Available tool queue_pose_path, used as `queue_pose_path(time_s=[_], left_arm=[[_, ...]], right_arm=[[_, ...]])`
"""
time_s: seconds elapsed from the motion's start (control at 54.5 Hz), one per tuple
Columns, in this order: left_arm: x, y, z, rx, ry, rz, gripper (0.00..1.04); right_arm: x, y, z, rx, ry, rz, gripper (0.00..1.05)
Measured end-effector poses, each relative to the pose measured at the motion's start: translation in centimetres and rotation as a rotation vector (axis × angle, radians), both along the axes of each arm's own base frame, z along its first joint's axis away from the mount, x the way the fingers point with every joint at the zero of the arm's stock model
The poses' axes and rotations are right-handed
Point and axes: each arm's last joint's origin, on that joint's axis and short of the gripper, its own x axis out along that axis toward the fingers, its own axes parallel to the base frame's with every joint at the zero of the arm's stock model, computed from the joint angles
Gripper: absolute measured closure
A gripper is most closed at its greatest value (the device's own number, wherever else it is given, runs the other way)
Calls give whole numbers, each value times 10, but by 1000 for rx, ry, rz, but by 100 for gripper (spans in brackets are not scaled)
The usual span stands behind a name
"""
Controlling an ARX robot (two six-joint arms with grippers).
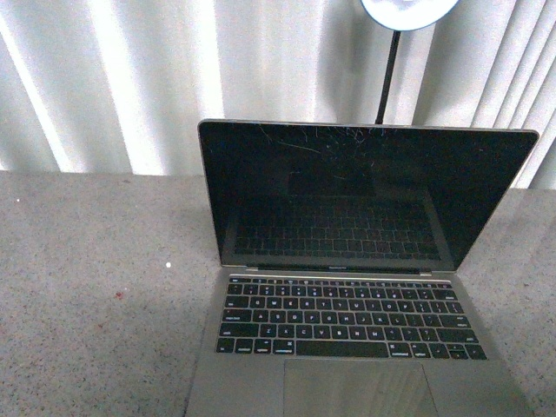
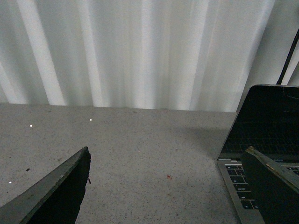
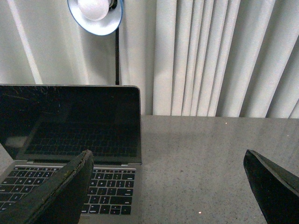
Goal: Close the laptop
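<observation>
Lower right of the front view, our grey laptop (image 1: 365, 269) sits open on the speckled table (image 1: 95, 295), black screen scratched and upright; left jaws and right jaws gape wide, empty.

The laptop (image 1: 356, 287) stands open on the grey table (image 1: 87, 287). Its black screen is scratched. A lamp (image 1: 407, 10) rises behind it

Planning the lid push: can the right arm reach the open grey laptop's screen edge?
Probably yes. The right gripper, open, sits beside the slim grey metal laptop; only bare speckled grey tabletop lies between, and nothing blocks the black screen.
</observation>
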Motion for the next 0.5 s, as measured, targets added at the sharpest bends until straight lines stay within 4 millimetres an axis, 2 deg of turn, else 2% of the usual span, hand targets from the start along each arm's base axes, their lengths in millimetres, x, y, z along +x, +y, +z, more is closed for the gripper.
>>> queue_pose_path(time_s=[0.257,0.33,0.404,0.459,0.495], left_arm=[[0,0,0,0,0,2,7],[3,0,2,-135,4,167,7],[10,0,6,-300,-35,310,7],[18,-1,17,-383,-84,283,7],[27,-2,30,-421,-121,218,7]], right_arm=[[0,0,0,0,0,0,7],[0,0,0,4,6,-10,7],[2,-1,1,38,93,-152,7],[9,-2,8,40,109,-197,7],[17,-3,17,24,92,-190,7]])
